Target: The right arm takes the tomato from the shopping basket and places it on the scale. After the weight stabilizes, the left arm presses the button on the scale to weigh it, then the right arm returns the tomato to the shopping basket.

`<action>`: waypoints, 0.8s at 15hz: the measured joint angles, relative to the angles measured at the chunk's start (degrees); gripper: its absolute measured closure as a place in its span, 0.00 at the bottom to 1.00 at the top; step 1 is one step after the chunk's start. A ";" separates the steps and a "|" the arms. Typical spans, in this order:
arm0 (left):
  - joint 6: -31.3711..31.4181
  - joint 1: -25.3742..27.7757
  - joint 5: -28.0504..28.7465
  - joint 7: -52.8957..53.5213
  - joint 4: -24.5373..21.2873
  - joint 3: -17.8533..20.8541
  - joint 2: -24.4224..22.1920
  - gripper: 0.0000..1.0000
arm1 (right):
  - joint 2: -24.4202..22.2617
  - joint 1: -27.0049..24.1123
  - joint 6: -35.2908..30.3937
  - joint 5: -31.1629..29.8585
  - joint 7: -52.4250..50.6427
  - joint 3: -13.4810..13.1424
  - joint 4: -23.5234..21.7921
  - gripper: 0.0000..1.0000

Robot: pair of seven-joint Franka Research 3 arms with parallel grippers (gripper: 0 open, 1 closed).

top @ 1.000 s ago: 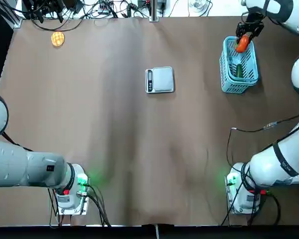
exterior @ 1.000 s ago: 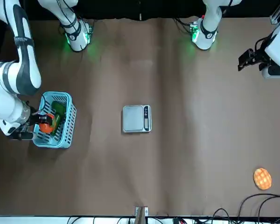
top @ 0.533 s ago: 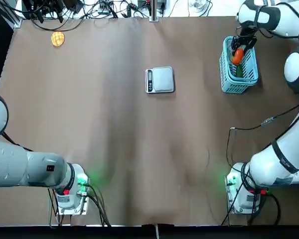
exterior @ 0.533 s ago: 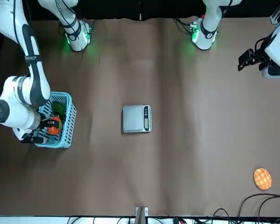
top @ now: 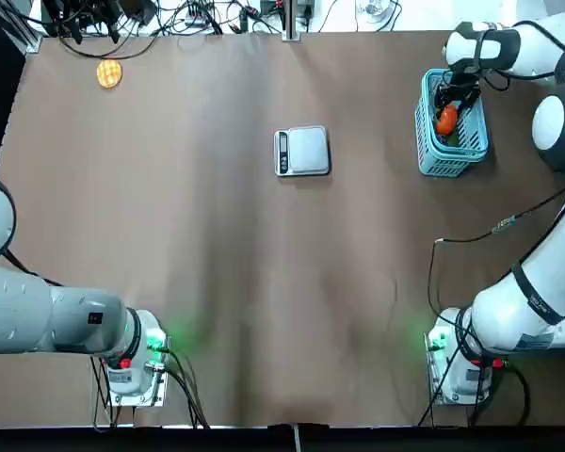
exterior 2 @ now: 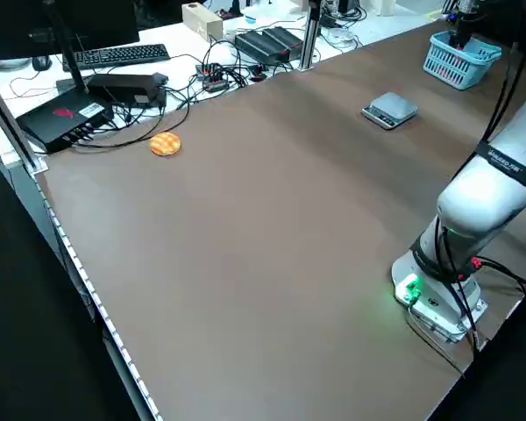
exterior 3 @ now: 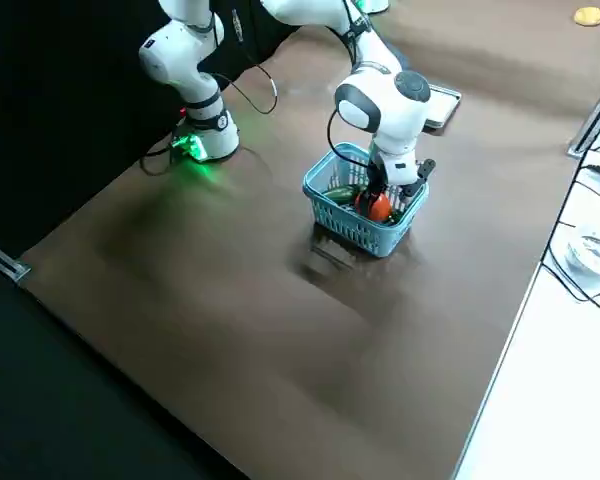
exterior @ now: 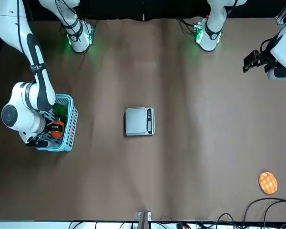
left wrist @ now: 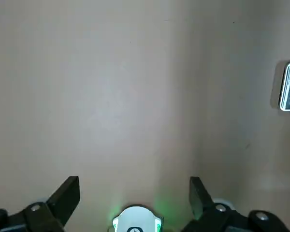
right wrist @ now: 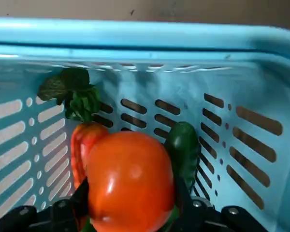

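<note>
The right arm's dark 2-finger gripper (right wrist: 130, 205) is down inside the light-blue rectangular plastic lattice basket (top: 431, 165), which stands on the brown worktop (top: 264, 235) toward the robot's right. Its 2 fingers are on either side of the round, glossy orange-red tomato (right wrist: 130, 183), pinching it. The tomato is within the basket's walls, in front of a longer orange-red item (right wrist: 82, 145) in the right wrist view. A dark green, smooth vegetable (right wrist: 182, 152) is just beside the tomato, and a sprig of green leaves (right wrist: 75, 94) shows near the basket's wall (the right wrist view gives the best look at all 4).

The flat silver-grey square scale (top: 308, 151), with its dark display strip (top: 282, 153), lies well apart from the basket, near the middle of the far half of the worktop. Its plate is bare.

The left arm's dark 2-finger gripper (left wrist: 135, 205) hangs over the worktop on the robot's left, well apart from the scale, with its 2 fingers spread and nothing between them. 1 round yellow-orange waffle-patterned item (top: 109, 73) lies by the far left corner, near black cables (exterior: 271, 200).
</note>
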 joint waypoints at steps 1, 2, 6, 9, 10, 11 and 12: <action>0.00 0.00 0.00 0.00 0.00 0.00 0.00 0.00 | 0.00 0.00 0.00 0.00 0.00 0.02 0.00 0.29; 0.00 0.00 0.00 0.00 0.00 0.00 0.00 0.00 | 0.00 0.00 0.00 0.00 0.00 0.03 0.00 0.29; 0.00 0.00 0.00 0.00 0.00 0.00 0.00 0.00 | 0.00 0.00 -0.01 0.00 0.00 0.09 0.00 0.29; 0.00 0.00 0.00 0.00 0.00 0.00 0.00 0.00 | 0.00 0.00 -0.03 0.00 0.00 0.09 -0.01 0.29; 0.00 -0.01 0.00 0.00 0.00 0.00 0.00 0.00 | 0.00 0.00 -0.04 0.00 0.00 0.09 -0.01 0.29; 0.00 -0.01 0.00 0.00 0.00 0.00 0.00 0.00 | 0.00 0.00 -0.06 0.00 0.00 0.09 -0.01 0.27; 0.00 0.00 0.00 0.00 0.00 0.00 0.00 0.00 | 0.00 0.00 -0.05 0.00 0.00 0.09 -0.01 0.21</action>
